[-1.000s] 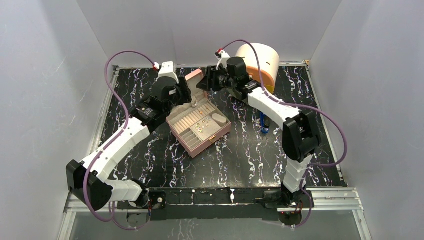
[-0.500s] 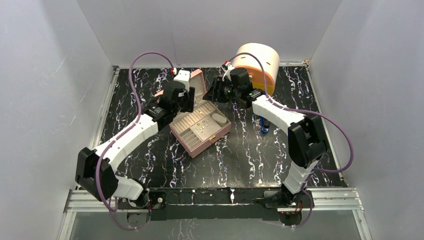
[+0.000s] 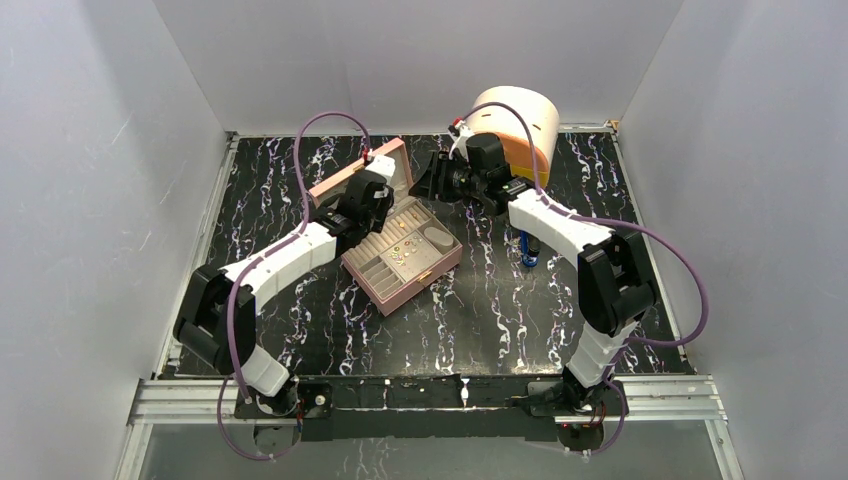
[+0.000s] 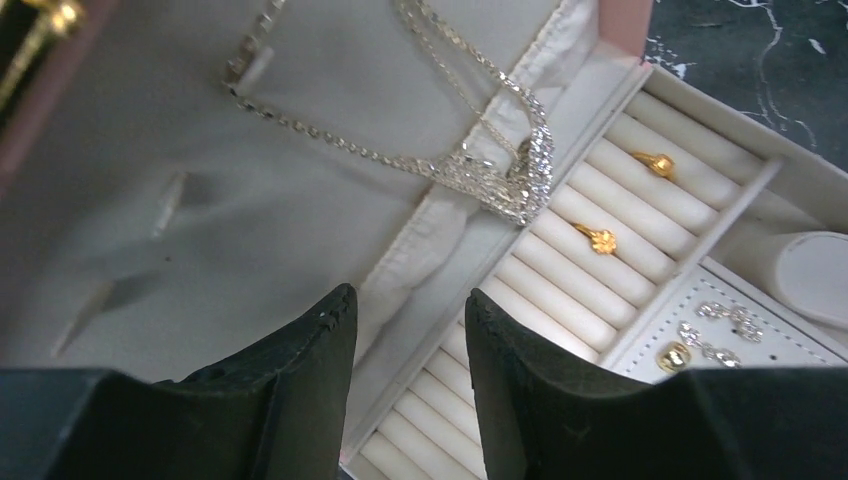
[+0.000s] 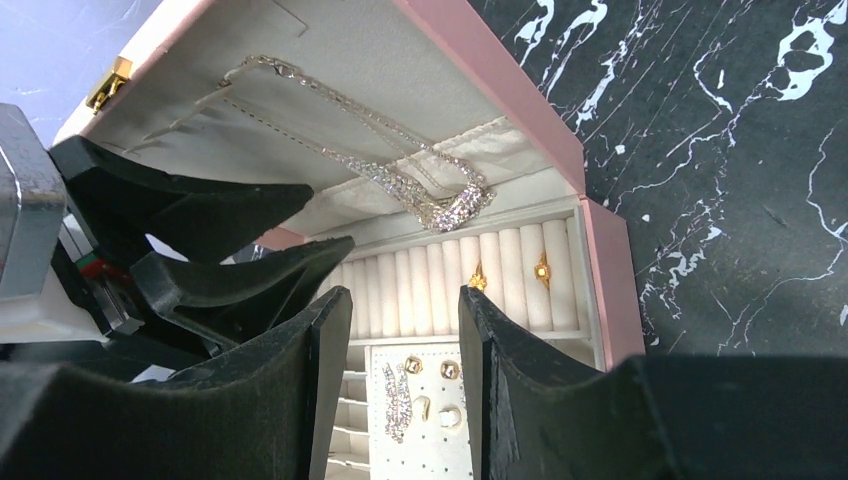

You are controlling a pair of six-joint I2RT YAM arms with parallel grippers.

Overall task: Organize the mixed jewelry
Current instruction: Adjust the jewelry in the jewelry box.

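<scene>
Just beyond left end effector [image 4: 407,300] and right end effector [image 5: 405,295], both parted, empty: dangling silver rhinestone necklace [image 4: 520,175], easily snagged.

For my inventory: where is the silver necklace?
In both wrist views the silver necklace hangs on the open lid of the pink box, its pendant above the ring rolls.

Both arms were stretched forward and inward; the left gripper [image 4: 410,300] and right gripper [image 5: 405,295] had fingers parted, empty.
</scene>
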